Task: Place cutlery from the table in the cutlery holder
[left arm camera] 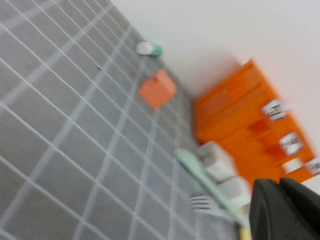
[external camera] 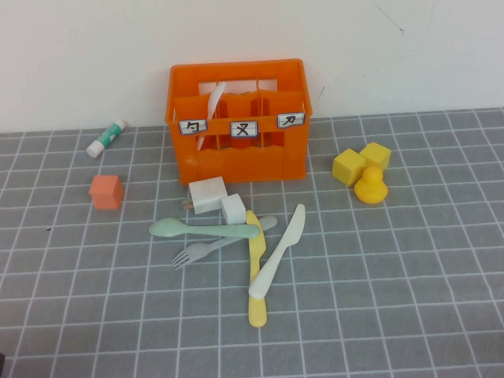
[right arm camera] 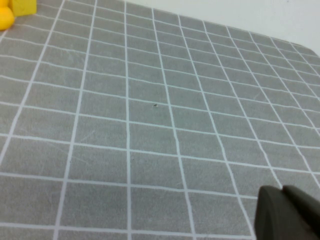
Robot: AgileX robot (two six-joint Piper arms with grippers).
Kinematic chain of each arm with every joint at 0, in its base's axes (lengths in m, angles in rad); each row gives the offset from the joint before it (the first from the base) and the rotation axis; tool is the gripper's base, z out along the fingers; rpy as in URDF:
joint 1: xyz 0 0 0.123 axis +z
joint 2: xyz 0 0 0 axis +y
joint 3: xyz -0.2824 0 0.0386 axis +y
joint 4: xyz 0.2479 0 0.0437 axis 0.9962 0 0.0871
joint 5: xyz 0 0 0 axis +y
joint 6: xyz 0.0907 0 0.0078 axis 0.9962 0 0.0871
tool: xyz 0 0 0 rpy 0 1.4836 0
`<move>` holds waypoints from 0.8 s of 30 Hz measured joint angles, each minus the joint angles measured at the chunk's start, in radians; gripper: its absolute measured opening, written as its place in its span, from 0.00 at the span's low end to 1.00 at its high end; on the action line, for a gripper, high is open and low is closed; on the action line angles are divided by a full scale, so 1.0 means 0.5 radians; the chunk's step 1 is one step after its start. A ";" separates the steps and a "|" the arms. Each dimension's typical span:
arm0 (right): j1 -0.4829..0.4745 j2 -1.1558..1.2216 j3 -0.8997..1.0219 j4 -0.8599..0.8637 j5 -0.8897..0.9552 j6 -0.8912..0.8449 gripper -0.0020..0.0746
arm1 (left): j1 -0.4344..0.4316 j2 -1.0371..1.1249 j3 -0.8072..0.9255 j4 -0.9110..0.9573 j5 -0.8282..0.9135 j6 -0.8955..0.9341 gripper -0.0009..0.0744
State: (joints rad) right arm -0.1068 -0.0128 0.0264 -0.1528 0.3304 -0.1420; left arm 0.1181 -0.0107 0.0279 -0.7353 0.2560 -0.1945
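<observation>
The orange cutlery holder (external camera: 236, 122) stands at the back of the table (external camera: 409, 268), against the wall. A white utensil (external camera: 214, 106) leans in its left compartment. In front of it lie a white knife (external camera: 277, 250), a longer yellow knife (external camera: 256, 272), a mint-green spoon (external camera: 201, 229) and a grey fork (external camera: 216, 246), overlapping. Neither arm shows in the high view. My left gripper (left arm camera: 285, 210) is shut and empty, above the table left of the cutlery; its view shows the holder (left arm camera: 235, 115), spoon (left arm camera: 200, 172) and fork (left arm camera: 205, 204). My right gripper (right arm camera: 287, 212) is shut and empty over bare table.
Two white cubes (external camera: 216, 198) sit between the holder and the cutlery. A small orange cube (external camera: 106, 192) and a white-and-green tube (external camera: 106, 138) lie to the left. Two yellow cubes (external camera: 361, 161) and a yellow duck (external camera: 370, 187) stand to the right.
</observation>
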 joint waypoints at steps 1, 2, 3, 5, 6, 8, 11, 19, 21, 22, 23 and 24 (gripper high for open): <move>0.000 0.000 0.000 0.000 0.000 0.000 0.02 | 0.000 0.000 0.000 -0.097 -0.010 -0.008 0.01; 0.000 0.000 0.000 0.000 0.000 0.000 0.02 | 0.000 0.000 0.000 -0.134 -0.022 -0.013 0.01; 0.000 0.000 0.000 0.000 0.000 0.000 0.02 | 0.000 0.000 0.000 -0.158 -0.042 -0.017 0.01; 0.000 0.000 0.000 0.000 0.000 0.000 0.02 | 0.000 0.000 0.000 -0.175 -0.092 -0.018 0.01; 0.000 0.000 0.000 0.000 0.000 0.000 0.02 | 0.000 0.000 0.000 -0.185 -0.122 -0.022 0.01; 0.000 0.000 0.000 0.000 0.000 0.000 0.02 | 0.000 0.000 0.000 -0.226 -0.159 -0.026 0.01; 0.000 0.000 0.000 0.000 0.000 0.000 0.02 | 0.000 0.000 0.000 -0.339 -0.202 -0.026 0.01; 0.000 0.000 0.000 0.000 0.000 0.000 0.02 | 0.000 0.000 0.000 -0.525 -0.314 -0.034 0.01; 0.000 0.000 0.000 0.000 0.000 0.000 0.02 | 0.000 0.000 0.000 -0.520 -0.279 -0.022 0.01; 0.000 0.000 0.000 0.000 0.000 0.000 0.02 | 0.000 0.000 -0.011 -0.505 -0.205 0.029 0.01; 0.000 0.000 0.000 0.000 0.000 0.000 0.02 | 0.000 0.000 -0.047 -0.483 -0.093 0.125 0.01; 0.000 0.000 0.000 0.000 0.000 0.000 0.02 | 0.000 0.000 -0.096 -0.458 0.027 0.230 0.01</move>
State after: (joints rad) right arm -0.1068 -0.0128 0.0264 -0.1528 0.3304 -0.1420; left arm 0.1181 -0.0107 -0.0200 -0.9645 0.2697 -0.0792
